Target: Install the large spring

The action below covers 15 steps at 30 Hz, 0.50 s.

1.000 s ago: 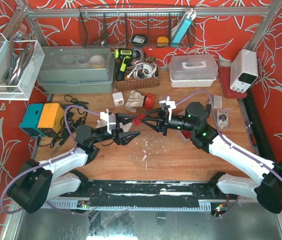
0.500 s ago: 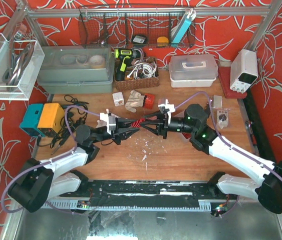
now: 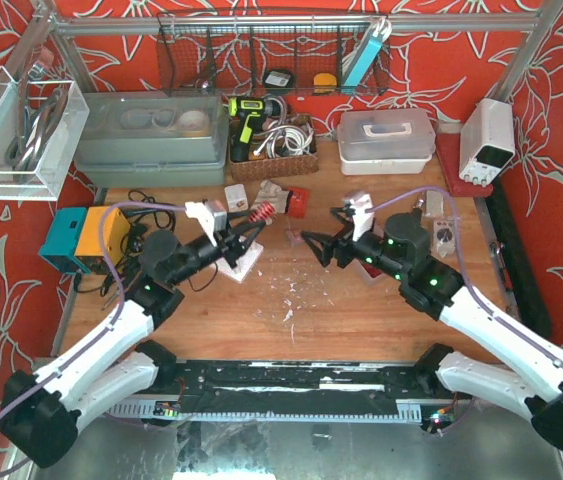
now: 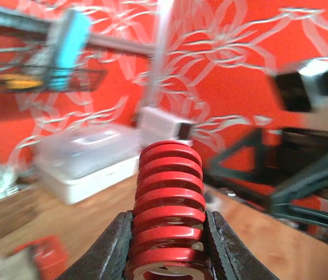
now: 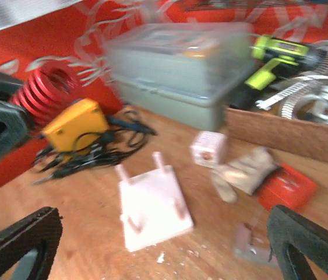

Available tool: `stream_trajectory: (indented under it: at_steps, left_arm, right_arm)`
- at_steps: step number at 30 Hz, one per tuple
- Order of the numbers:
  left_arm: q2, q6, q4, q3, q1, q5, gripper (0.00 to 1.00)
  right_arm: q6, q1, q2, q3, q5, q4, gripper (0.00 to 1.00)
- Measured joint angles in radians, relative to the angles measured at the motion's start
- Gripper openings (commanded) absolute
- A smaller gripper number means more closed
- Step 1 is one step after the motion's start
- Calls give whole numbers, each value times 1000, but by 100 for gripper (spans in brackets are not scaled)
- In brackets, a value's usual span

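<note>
The large spring (image 4: 168, 204) is a thick red coil, and my left gripper (image 4: 166, 248) is shut on its lower turns, one dark finger on each side. From above, the spring (image 3: 261, 213) hangs over the table with the left gripper (image 3: 251, 226) to the left of it, just past the far right edge of a white base plate (image 3: 244, 258) with short pegs. My right gripper (image 3: 319, 243) stands open and empty to the right of the spring, apart from it. In the right wrist view the plate (image 5: 152, 207) lies flat ahead between the wide fingertips (image 5: 21, 245), and the spring (image 5: 44, 93) shows at upper left.
A white cube (image 3: 236, 195), a cloth glove (image 3: 273, 200) and a red box (image 3: 298, 201) lie behind the plate. A yellow and teal device (image 3: 86, 237) with black cables sits at the left. A grey case (image 3: 151, 140), tool basket (image 3: 266, 145) and white container (image 3: 386, 140) line the back.
The right gripper has let go of the spring, opened wide and drawn back to the right. The left gripper has shut on the spring and carried it up and away toward the back.
</note>
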State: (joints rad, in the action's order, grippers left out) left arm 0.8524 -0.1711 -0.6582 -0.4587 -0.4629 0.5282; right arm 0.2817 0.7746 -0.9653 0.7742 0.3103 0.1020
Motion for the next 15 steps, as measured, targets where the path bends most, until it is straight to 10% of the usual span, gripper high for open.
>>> stream_trajectory:
  at_steps: [15]
  left_arm:
    - [460,102,1237,-756,25,-663,0]
  right_arm:
    - [74,-2,79,-64,-618,-321,99]
